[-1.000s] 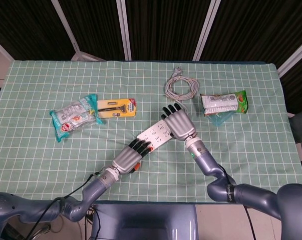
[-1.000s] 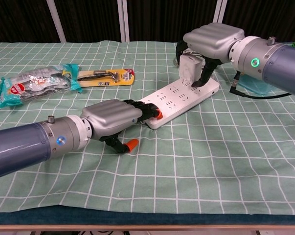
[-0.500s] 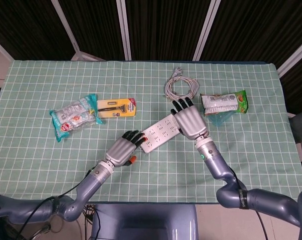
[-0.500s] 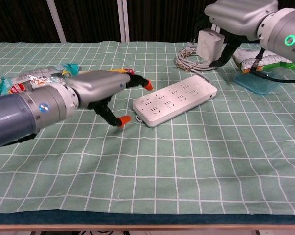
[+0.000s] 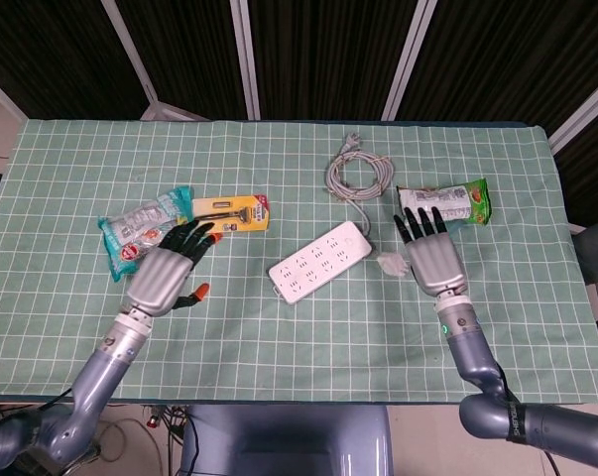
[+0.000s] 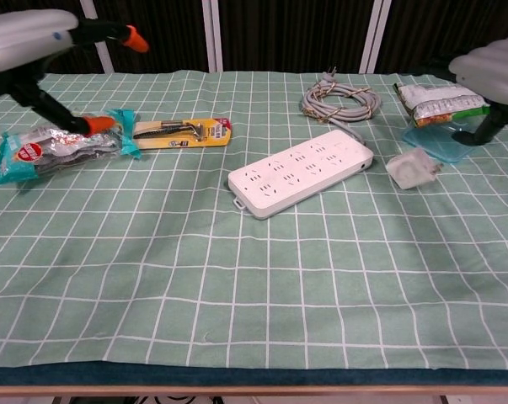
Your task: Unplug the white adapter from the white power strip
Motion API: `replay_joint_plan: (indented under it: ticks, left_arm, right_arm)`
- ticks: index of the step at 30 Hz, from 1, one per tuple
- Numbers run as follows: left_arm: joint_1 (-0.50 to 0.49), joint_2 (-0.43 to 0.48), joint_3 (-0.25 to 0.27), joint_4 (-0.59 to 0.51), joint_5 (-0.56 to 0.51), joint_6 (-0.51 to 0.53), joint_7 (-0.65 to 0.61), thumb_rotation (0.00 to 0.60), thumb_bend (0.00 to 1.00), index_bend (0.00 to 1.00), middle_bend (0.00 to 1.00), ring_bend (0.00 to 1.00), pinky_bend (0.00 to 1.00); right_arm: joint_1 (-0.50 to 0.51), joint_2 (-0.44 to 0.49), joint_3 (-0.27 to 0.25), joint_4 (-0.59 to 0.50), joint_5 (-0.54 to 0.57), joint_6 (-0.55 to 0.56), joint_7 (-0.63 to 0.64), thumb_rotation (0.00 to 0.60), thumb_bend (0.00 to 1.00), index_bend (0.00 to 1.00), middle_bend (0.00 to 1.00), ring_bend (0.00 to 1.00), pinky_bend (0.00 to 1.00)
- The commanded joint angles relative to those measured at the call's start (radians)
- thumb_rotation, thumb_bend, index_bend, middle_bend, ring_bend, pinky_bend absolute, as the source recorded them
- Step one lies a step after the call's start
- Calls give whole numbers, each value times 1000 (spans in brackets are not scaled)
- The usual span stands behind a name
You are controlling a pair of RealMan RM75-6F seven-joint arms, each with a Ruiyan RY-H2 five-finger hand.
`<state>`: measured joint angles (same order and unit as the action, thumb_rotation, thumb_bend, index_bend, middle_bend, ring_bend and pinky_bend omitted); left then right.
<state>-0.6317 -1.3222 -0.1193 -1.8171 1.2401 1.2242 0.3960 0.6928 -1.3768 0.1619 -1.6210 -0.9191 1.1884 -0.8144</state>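
Note:
The white power strip [image 5: 320, 262] [image 6: 302, 171] lies slantwise in the middle of the green checked cloth with its sockets bare. The white adapter [image 5: 390, 263] [image 6: 412, 169] rests on the cloth just off the strip's right end, apart from it and tipped on its side. My right hand [image 5: 432, 256] [image 6: 492, 76] hovers right of the adapter with fingers spread, holding nothing. My left hand [image 5: 170, 273] [image 6: 34, 38] is raised well to the left of the strip, fingers apart and empty.
A coiled grey cable [image 5: 358, 177] [image 6: 339, 101] runs from the strip toward the back. A yellow razor pack [image 5: 231, 213] [image 6: 179, 131] and a snack bag [image 5: 145, 231] [image 6: 56, 147] lie at left. Another snack bag [image 5: 443, 204] [image 6: 435, 97] sits at right.
The adapter left the strip, rose in my right hand, and now lies on the cloth. My left hand let go of the strip and drew back left; the right hand pulled away rightward.

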Motion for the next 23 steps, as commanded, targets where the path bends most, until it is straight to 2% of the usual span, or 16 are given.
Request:
replay_joint_plan:
  ticks: [1, 6, 11, 13, 17, 23]
  left_arm:
    - [69, 69, 45, -34, 48, 65, -47, 600, 272, 147, 62, 16, 121]
    - [161, 132, 99, -40, 100, 153, -108, 600, 234, 147, 60, 16, 120]
    - [255, 173, 154, -20, 158, 252, -162, 600, 150, 133, 44, 15, 115]
    - [296, 186, 177, -2, 191, 300, -180, 600, 128, 111, 29, 11, 102]
    - [376, 207, 219, 50, 247, 389, -213, 600, 96, 45, 1, 0, 71]
    - [469, 236, 246, 134, 247, 465, -299, 600, 51, 6, 0, 0, 39]
  right_arm:
    - [-36, 14, -18, -31, -6, 41, 14, 600, 407, 0, 11, 0, 38]
    - [-107, 55, -50, -81, -93, 104, 127, 600, 407, 0, 0, 0, 14]
    - [-210, 103, -117, -109, -239, 195, 297, 600, 396, 0, 0, 0, 7]
    - [-259, 121, -154, -102, -314, 243, 379, 600, 372, 0, 0, 0, 1]
    - [-354, 146, -227, -53, -465, 345, 556, 600, 236, 0, 0, 0, 0]
    - [-476, 170, -308, 32, -577, 466, 718, 600, 137, 0, 0, 0, 0]
